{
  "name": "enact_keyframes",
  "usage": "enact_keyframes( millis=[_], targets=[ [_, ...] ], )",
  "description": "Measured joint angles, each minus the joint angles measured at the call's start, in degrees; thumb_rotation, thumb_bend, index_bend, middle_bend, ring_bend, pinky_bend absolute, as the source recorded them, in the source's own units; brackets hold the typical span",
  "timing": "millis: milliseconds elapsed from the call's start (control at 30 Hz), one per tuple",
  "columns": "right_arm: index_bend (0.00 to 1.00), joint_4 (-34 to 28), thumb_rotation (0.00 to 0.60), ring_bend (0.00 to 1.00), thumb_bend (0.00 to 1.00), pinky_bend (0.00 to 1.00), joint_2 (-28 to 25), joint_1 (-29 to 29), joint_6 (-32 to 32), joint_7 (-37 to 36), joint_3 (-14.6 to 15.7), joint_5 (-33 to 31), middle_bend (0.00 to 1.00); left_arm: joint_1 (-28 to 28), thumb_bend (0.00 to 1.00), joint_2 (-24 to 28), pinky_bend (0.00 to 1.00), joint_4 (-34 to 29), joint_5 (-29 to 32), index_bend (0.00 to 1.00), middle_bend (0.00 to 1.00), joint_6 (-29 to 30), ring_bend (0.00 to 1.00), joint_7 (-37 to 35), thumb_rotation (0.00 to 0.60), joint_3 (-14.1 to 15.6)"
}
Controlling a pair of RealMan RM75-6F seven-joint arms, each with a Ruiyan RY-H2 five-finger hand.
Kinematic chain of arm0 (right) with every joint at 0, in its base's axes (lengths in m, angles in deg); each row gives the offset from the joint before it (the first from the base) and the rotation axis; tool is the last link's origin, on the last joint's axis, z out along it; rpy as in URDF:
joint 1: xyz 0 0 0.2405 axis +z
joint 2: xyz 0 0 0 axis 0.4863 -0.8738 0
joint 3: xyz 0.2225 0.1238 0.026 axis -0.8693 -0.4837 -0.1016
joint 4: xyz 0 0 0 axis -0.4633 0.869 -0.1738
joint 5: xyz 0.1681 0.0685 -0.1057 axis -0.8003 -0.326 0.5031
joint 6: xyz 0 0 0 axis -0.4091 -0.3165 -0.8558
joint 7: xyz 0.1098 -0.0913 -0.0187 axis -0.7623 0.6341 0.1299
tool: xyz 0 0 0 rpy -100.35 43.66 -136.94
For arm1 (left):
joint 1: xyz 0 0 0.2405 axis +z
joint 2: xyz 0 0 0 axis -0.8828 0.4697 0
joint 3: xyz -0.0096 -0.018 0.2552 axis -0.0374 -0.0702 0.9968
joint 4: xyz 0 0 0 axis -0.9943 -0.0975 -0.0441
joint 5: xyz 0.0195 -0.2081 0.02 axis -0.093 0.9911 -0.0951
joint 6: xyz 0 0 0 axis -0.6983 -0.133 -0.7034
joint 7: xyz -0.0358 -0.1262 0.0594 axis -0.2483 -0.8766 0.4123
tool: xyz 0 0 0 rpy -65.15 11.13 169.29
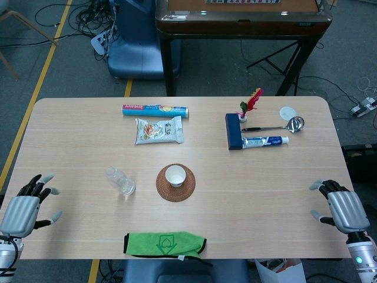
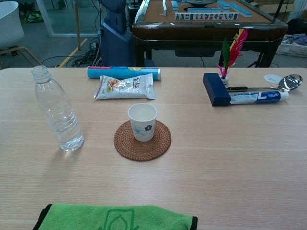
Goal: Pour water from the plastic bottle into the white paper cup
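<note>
Worktop [image 1: 265, 200], light wood grain, rounded corners.

Plastic bottle [image 2: 58, 112]: clear, ribbed, uncapped, no label, a little water at the bottom; stood upright left of centre, just beside the coaster and apart from it.

White paper cup [image 2: 142, 122]: small blue flower print on its side, open and upright, centred on a round woven brown coaster [image 2: 142, 140] in the middle of the worktop.

Green cloth [image 1: 165, 244]: black trim, a darker green emblem at its middle, lying at the near edge.

Snack packet [image 1: 158, 130]: printed wrapper, writing too small to read; behind the cup. Beyond it, toward the far edge, a long blue and yellow box [image 1: 155, 110] (lettering not legible).

Toward the far right corner: dark blue block [image 2: 216, 89], white and blue tube [image 2: 259, 97] with unreadable print, metal ladle [image 2: 290, 82], red and green feathered shuttlecock [image 2: 231, 52], small white disc [image 1: 288, 112].

Left hand [image 1: 26, 207]: at the near left corner, fingers spread, holding nothing. Right hand [image 1: 343, 207]: at the near right edge, fingers released and apart, holding nothing.
</note>
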Motion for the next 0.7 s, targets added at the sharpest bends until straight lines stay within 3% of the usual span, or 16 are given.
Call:
enact_keyframes(
  millis=[200,367,433,700],
  targets=[
    [0.35,0.2,0.6,0.23,0.16,0.45,0.2,0.6,-1.0,0.1,0.0,-0.2,0.28,-0.2,0.17,-0.4,0.23,0.6,-0.2,0.35,0.11,-0.5,0.07,-1.2,0.6,0.3],
    [0.35,0.3,0.6,0.23,0.16,0.45,0.3,0.8,-1.4,-0.1,0.0,-0.3,0.28,-0.9,0.15,-0.7,0.28,-0.4,-0.2,0.07,0.08,-1.8,0.07,-2.3,0.6,0.4],
    [0.35,0.2,0.6,0.23,0.16,0.45,0.2,0.8,-1.4,-0.2,0.1,-0.3,0.28,-1.3,0.12,-0.8,0.29,-0.9,0.1,0.02,0.08,-2.9,0.07,-3.5,0.6,0.4],
    [0.35,-0.1,0.6,0.23,0.16,0.45,0.0,0.4,-0.5,0.0,0.1,-0.1,0.28,-3.7,0.05,-2.3,0.29,-0.6,2.6,0.0,0.02,-8.4,0.07,-9.8,0.6,-0.2]
  ],
)
